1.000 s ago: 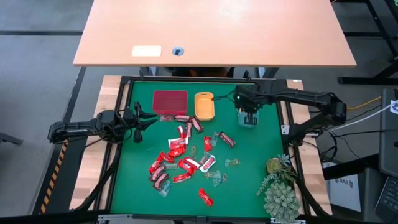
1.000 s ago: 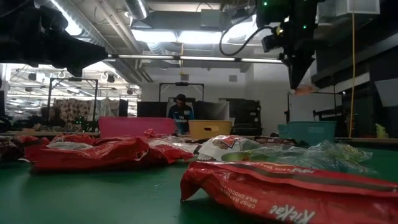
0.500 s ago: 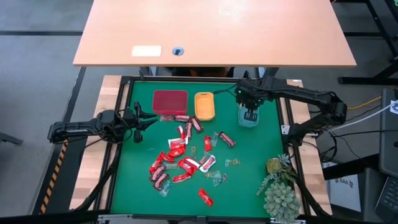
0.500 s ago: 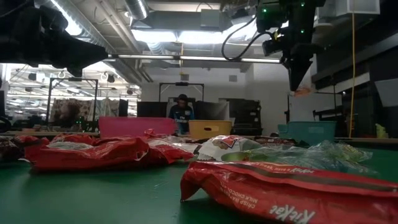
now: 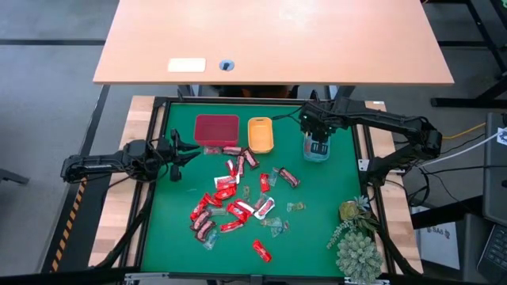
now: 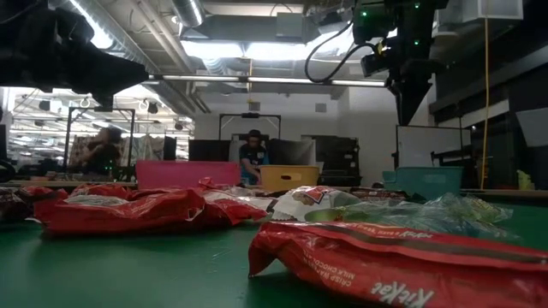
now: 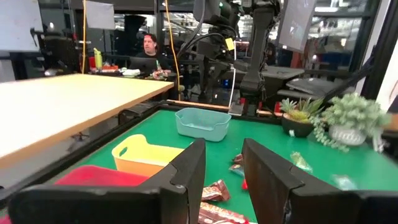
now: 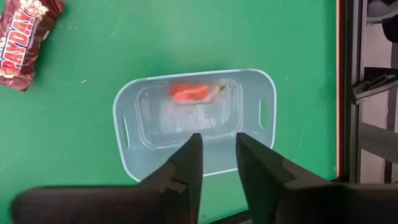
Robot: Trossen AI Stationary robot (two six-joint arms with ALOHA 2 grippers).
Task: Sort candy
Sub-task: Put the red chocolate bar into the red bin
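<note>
Candy (image 5: 231, 199) lies scattered mid-frame on the green tabletop (image 5: 317, 229). Right gripper (image 5: 318, 146), fingers spread, hovers over the teal tray (image 8: 149, 163) at upper right, where a blurred orange piece (image 8: 193, 92) shows, seemingly a sweet. Left gripper (image 5: 181, 154) waits at left, parted and empty.

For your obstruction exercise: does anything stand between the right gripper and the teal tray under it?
Nothing visible does. The right gripper hangs open straight above the teal tray, and a candy already lies inside it.
</note>
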